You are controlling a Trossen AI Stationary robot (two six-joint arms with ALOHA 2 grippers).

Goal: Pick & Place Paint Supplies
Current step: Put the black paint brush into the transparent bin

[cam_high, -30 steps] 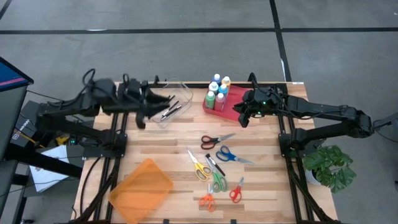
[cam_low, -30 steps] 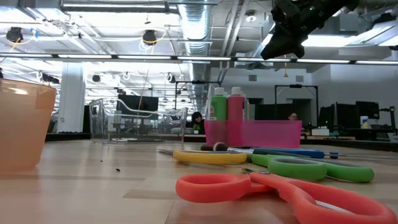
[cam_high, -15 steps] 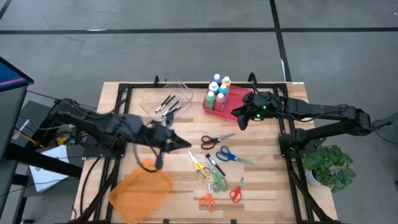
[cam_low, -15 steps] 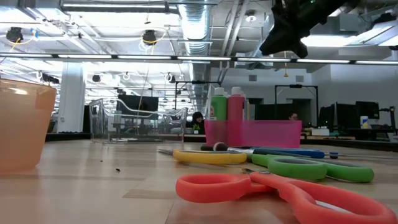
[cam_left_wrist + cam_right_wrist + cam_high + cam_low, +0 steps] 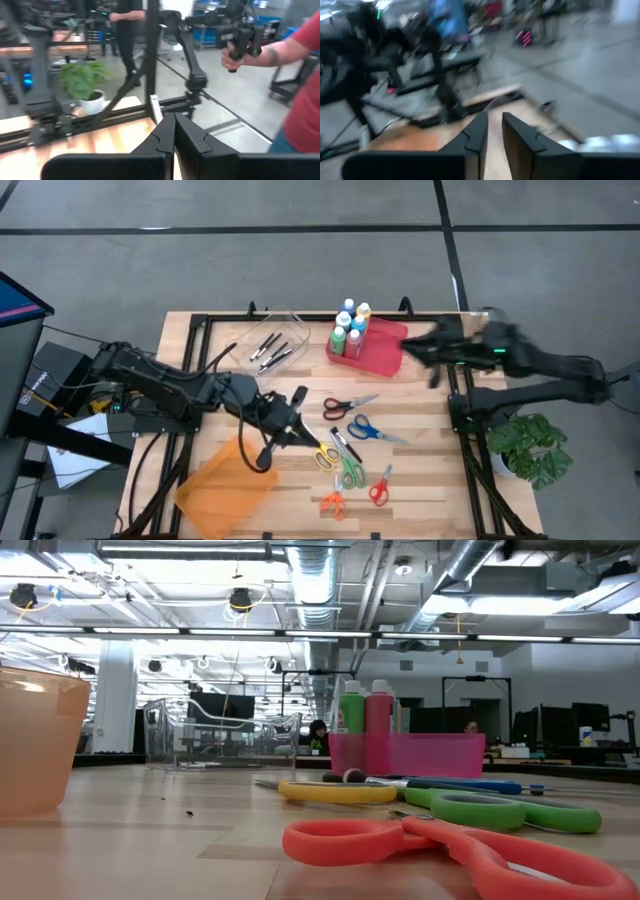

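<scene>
Spanning most of the high view, the wooden table (image 5: 420, 480) carries a black frame and both dark arms. Largest of them in reach, the left arm stretches from the left edge toward the middle, its left gripper (image 5: 297, 402) raised above the boards just left of the scattered scissors (image 5: 350, 442); its jaws are clenched together with nothing between them, as the left wrist view shows. At the right edge, the right arm lies pulled back, its right gripper (image 5: 415, 348) just right of the pink tray (image 5: 385, 350); its fingers (image 5: 520, 137) stand a narrow gap apart, grasping nothing. An orange bin (image 5: 225, 485) lies at the near left, and a clear tray (image 5: 270, 345) with dark pens sits at the far middle. The paint bottles (image 5: 350, 325) stand upright in the pink tray's left end, at the far side of the table.
</scene>
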